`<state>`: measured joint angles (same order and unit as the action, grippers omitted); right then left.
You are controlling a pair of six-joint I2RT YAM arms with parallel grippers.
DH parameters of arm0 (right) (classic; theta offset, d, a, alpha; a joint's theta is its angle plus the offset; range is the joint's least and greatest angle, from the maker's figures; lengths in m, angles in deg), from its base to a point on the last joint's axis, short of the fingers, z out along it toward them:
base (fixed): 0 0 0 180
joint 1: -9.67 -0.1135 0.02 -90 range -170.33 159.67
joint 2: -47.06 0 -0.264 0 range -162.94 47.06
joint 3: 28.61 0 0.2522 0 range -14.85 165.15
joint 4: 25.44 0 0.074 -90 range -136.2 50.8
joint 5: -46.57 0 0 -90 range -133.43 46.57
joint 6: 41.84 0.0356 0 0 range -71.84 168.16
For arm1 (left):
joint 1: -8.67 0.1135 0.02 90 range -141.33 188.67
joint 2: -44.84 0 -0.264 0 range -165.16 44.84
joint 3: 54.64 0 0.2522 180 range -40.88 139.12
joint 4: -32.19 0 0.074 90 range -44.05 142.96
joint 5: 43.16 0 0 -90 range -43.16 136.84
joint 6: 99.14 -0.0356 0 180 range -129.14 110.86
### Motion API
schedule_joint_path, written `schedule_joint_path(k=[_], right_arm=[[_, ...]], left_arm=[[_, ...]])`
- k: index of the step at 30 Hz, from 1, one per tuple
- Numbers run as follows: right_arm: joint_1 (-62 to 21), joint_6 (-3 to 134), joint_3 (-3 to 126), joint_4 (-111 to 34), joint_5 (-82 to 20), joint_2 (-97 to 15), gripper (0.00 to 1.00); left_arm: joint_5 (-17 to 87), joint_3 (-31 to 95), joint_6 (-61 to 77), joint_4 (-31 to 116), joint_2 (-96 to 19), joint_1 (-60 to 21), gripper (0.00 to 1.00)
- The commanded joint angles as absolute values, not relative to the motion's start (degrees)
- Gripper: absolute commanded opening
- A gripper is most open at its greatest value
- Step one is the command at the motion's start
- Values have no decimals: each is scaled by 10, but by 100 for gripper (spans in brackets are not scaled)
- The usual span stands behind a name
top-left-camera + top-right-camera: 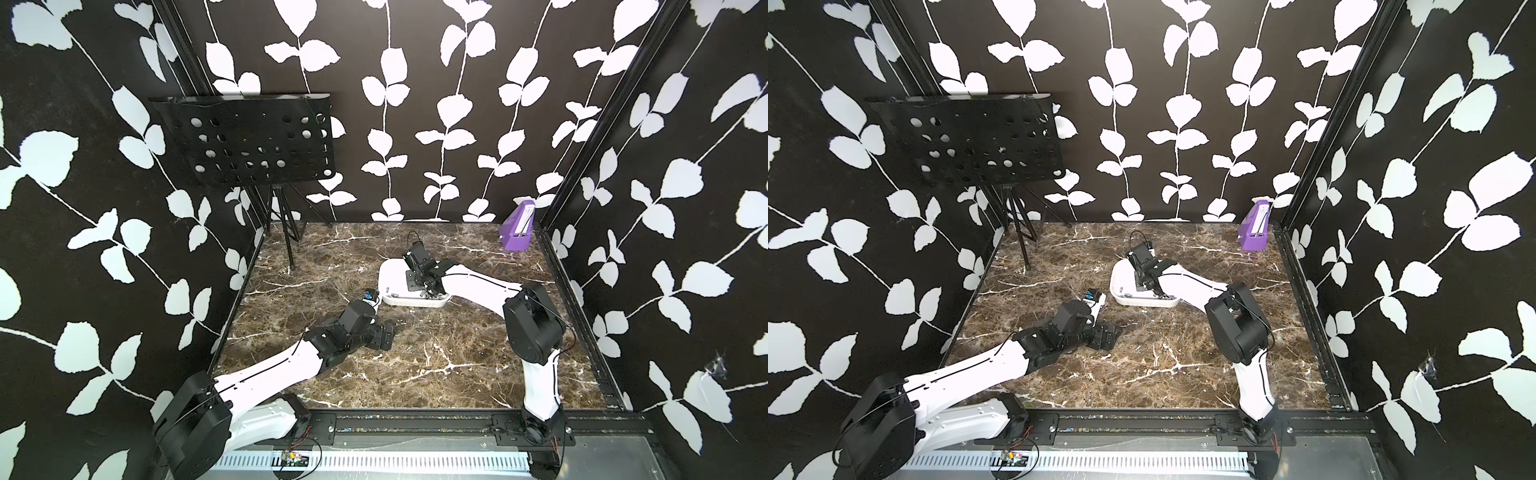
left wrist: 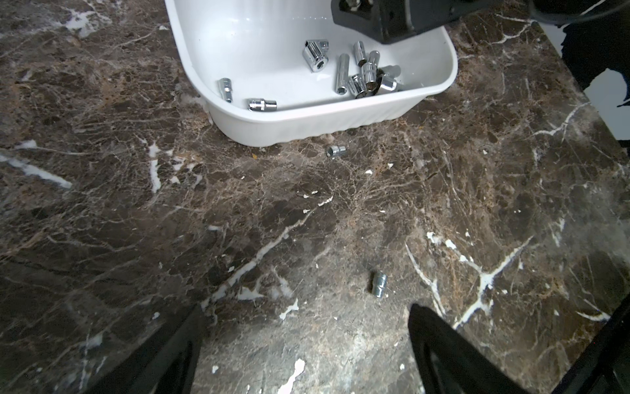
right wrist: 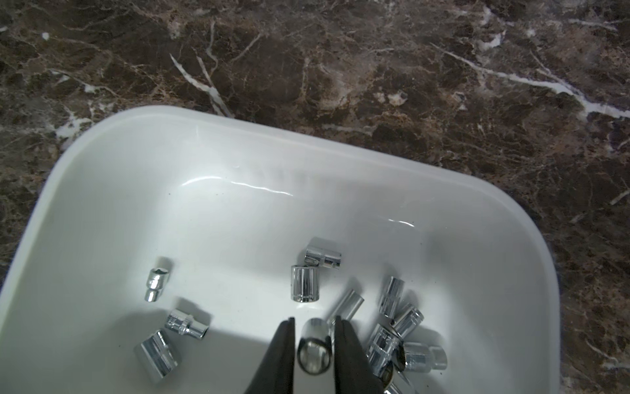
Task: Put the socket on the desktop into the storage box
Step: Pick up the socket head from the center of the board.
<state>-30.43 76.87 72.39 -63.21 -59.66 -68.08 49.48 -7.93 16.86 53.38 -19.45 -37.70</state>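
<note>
Chrome socket sits btw right gripper jaws, narrow, over storage box; we can't tell if gripped. Left gripper wide, empty, above desktop near loose socket.

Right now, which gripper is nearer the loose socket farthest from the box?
Left gripper: the socket lies just ahead of it. Right gripper is over the box.

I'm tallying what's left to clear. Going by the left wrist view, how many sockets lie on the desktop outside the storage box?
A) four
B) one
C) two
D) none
C: one socket lies on the desktop just outside the wall of the storage box, and a second socket lies apart from it, nearer the left gripper.
</note>
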Motion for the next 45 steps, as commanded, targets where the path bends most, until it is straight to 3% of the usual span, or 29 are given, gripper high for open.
schedule_joint_path(k=[1,9,16,21,29,45], right_arm=[[-300,771,730,-636,-593,-650,32],[-314,770,611,-638,-577,-489,38],[-429,803,392,-621,-626,-283,43],[-502,855,276,-577,-636,-203,48],[-578,861,241,-497,-683,-275,48],[-584,832,307,-425,-679,-460,48]], left_arm=[[499,-89,173,534,-184,-379,94],[504,-87,171,537,-185,-380,94],[507,-91,173,540,-168,-379,94],[519,-96,172,540,-156,-380,94],[524,-93,169,544,-164,-379,94],[531,-96,172,547,-151,-380,94]])
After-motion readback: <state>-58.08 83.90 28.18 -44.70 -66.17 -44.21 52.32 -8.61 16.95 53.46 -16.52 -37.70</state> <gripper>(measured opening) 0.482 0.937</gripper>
